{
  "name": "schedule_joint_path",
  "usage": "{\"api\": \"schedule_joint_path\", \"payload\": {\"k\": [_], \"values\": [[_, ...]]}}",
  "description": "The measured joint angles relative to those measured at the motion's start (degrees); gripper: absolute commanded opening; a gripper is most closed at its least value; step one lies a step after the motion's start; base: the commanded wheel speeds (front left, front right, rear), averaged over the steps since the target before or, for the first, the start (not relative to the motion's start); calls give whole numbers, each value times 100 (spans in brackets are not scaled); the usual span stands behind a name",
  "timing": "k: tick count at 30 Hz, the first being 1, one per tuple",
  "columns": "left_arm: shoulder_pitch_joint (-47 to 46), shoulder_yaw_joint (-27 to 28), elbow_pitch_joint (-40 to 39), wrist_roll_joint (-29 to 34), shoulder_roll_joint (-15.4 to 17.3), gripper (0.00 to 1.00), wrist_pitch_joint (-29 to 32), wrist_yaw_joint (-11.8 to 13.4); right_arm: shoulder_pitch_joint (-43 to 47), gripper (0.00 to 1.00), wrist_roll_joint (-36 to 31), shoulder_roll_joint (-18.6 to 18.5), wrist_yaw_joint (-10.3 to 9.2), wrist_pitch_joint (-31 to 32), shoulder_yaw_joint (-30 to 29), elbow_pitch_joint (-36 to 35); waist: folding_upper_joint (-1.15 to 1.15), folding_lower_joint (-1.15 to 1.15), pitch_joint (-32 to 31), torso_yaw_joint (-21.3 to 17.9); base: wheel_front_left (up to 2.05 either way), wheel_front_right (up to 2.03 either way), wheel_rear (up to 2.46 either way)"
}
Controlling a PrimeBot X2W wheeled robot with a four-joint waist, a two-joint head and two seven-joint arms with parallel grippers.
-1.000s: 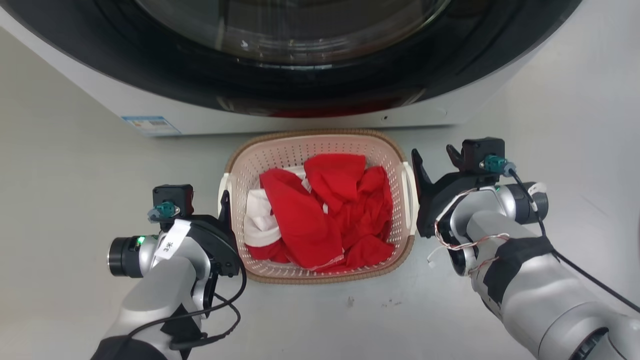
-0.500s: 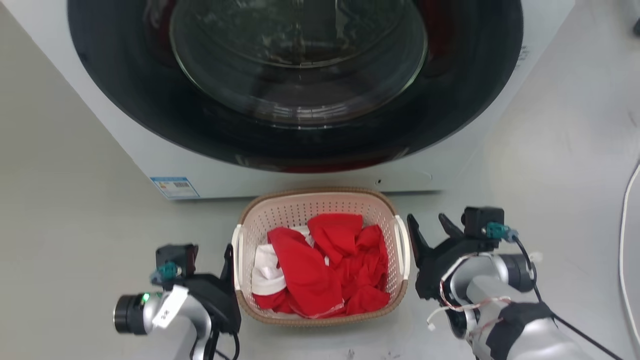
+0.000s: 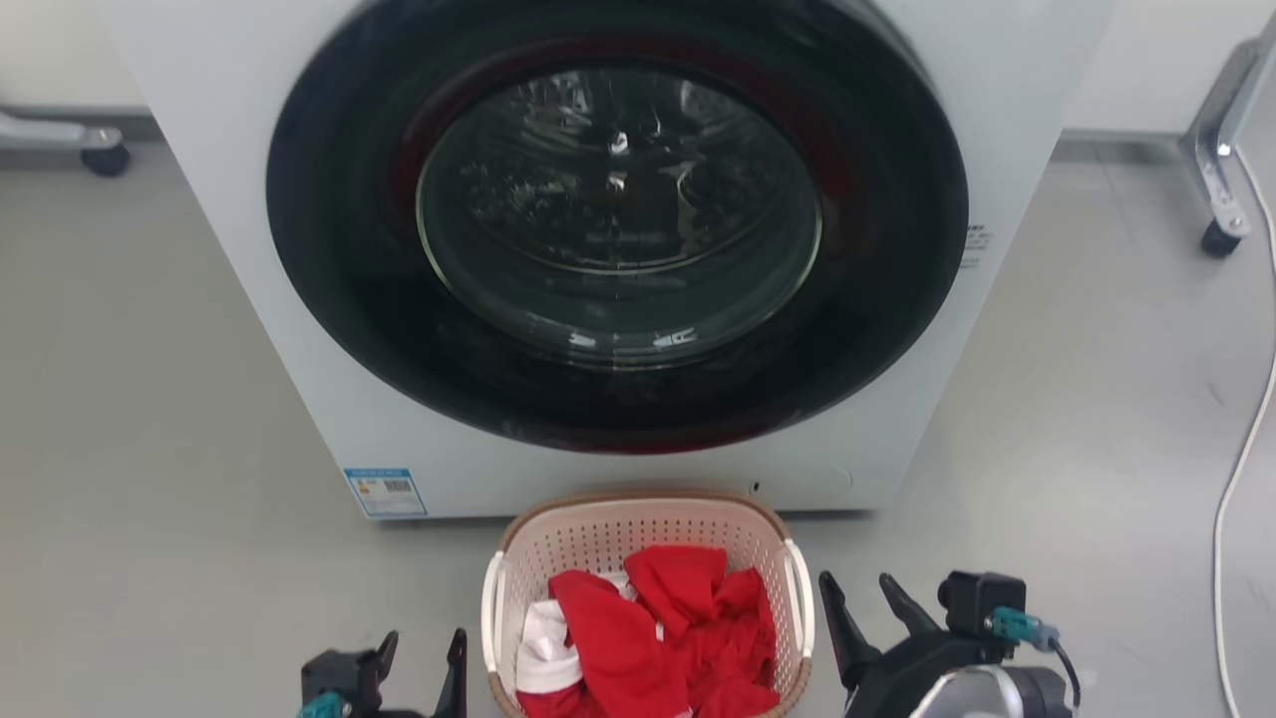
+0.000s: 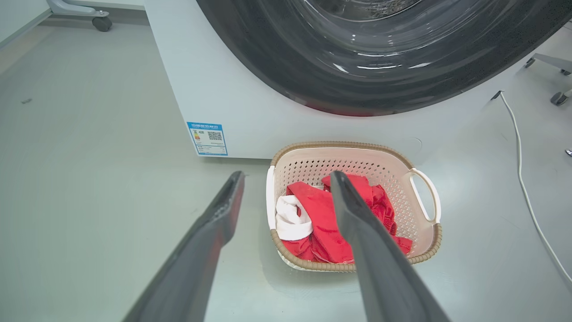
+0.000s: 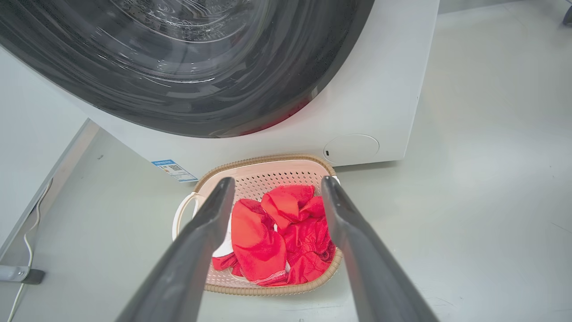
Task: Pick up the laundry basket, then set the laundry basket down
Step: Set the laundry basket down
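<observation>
The laundry basket [image 3: 648, 511], cream with a brown woven-look rim, stands on the floor just in front of the washing machine, holding red and white clothes [image 3: 648, 628]. My left gripper [image 3: 424, 653] is open at the basket's left handle side, apart from it. On the other side, my right gripper [image 3: 867, 608] is open a little off the right handle. Seen from the left wrist, the basket [image 4: 357, 154] lies beyond and below the left gripper [image 4: 286, 179]. The right wrist view has the basket [image 5: 263, 162] below the open right gripper [image 5: 277, 182]. Neither gripper holds anything.
The white washing machine [image 3: 249, 299] with its round dark door [image 3: 618, 249] rises right behind the basket. A white cable [image 3: 1236, 479] runs along the floor at the right. Caster feet of frames stand at the far right [image 3: 1218, 237] and far left [image 3: 105, 160].
The head camera has tilted up, so the basket and grippers sit lower in view and the whole washer door shows. The basket rests in the same place; both grippers stay open beside it.
</observation>
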Motion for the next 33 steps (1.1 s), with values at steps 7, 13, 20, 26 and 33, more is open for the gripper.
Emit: {"api": "schedule_joint_path", "payload": {"k": [7, 13, 20, 26, 33], "values": [[885, 703, -868, 474, 82, 100, 0, 0, 809, 100, -527, -190, -48, 0, -547, -1056, 0, 0, -435, 27, 0, 0, 0], [1405, 1298, -1597, 957, 24, 100, 0, 0, 1396, 100, -1127, -245, -49, 0, -1224, -1718, 0, 0, -573, 9, 0, 0, 0], [1883, 1786, -2385, 1494, -144, 100, -1, 1, 2012, 100, -1874, -237, -49, 0, -1946, -2418, 1, 1, -605, -44, 0, 0, 0], [2166, 2012, -2846, 1767, -275, 100, -1, 1, 2359, 100, -2319, -143, -49, 0, -2335, -2861, 1, 1, -599, -80, 0, 0, 0], [2358, 2212, -3379, 2151, -379, 100, -1, 0, 2631, 100, -2925, 64, -49, -1, -2695, -3433, 1, 1, -562, -125, 0, 0, 0]]}}
